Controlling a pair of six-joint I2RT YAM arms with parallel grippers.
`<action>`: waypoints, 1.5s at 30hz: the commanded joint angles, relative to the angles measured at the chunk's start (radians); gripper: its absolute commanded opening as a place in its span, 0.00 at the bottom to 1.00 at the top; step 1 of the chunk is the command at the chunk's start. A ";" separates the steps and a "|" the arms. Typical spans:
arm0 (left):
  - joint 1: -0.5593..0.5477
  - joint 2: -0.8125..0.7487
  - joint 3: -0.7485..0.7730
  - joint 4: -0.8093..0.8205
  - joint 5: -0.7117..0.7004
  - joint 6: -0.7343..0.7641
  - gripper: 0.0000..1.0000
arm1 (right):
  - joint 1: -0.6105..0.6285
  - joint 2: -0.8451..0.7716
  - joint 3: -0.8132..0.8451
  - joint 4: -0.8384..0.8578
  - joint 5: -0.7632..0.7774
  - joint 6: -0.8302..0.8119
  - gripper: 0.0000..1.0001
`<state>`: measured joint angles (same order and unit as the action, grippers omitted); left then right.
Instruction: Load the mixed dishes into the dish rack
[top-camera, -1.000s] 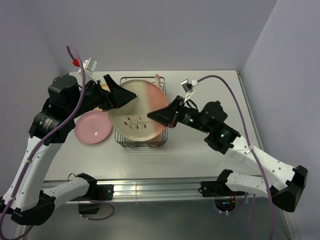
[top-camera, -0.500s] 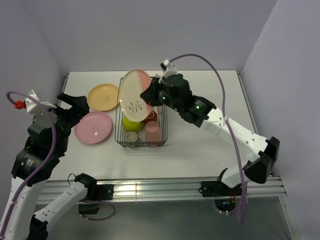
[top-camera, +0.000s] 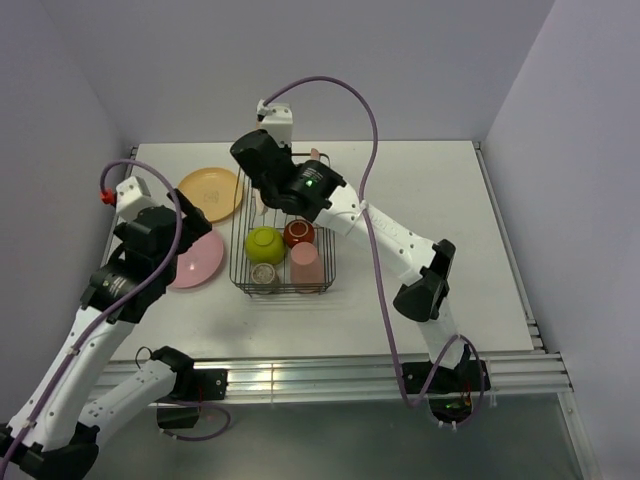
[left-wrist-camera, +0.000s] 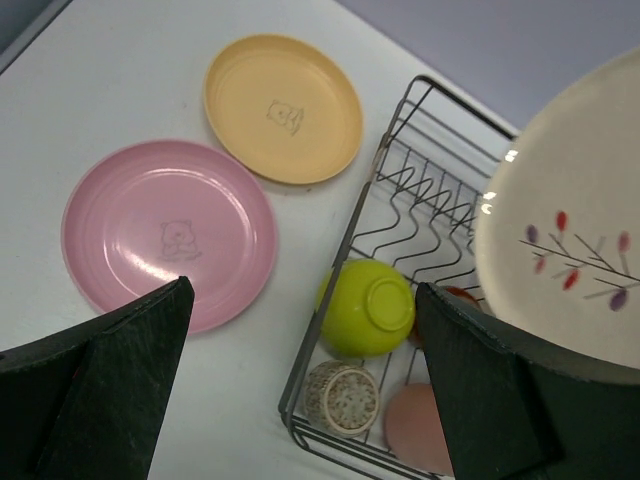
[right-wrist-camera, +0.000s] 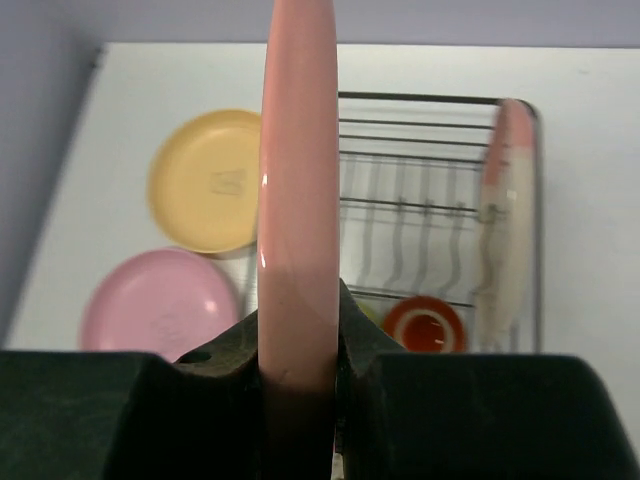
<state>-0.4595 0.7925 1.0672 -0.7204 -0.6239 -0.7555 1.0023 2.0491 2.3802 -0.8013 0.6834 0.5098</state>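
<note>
Hanging over the near-left of the table (left-wrist-camera: 100, 80), the left gripper (left-wrist-camera: 302, 300) spreads its jaws wide and carries nothing, probably poised for the glossy pink plate (left-wrist-camera: 170, 235) lying flat below it, a faint animal stamp in its well. To the right of that plate stands the dish rack (left-wrist-camera: 425, 190), a basket of thin dark wire. Its near end holds a small speckled grey-beige cup (left-wrist-camera: 340, 397) and a smooth salmon-pink cup (left-wrist-camera: 415, 425). Just behind them sit a lime-green bowl (left-wrist-camera: 368, 307), mouth down as if to drain, and a red-brown mug (right-wrist-camera: 425, 325). Over the rack the right gripper (right-wrist-camera: 298, 330) pinches the rim of the cream-pink twig plate (left-wrist-camera: 570, 260), holding it on edge, likely so it slips between the wavy wire dividers. Farther back and to the left, the matte orange-yellow plate (left-wrist-camera: 283, 108) lies flat on the table. At the rack's far end a pink-and-cream plate (right-wrist-camera: 505, 230) already stands upright.
</note>
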 joint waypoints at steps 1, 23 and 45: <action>0.002 0.017 -0.030 0.038 0.010 0.013 0.99 | -0.002 -0.052 -0.002 0.019 0.241 -0.013 0.00; 0.004 -0.010 -0.072 0.084 0.110 0.038 0.99 | -0.062 0.040 -0.012 -0.121 0.419 -0.056 0.00; 0.002 0.033 -0.092 0.088 0.148 0.021 0.99 | -0.131 0.052 -0.088 -0.052 0.252 -0.136 0.00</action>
<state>-0.4595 0.8227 0.9718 -0.6552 -0.4850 -0.7418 0.8837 2.1326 2.2757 -0.9474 0.8967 0.3870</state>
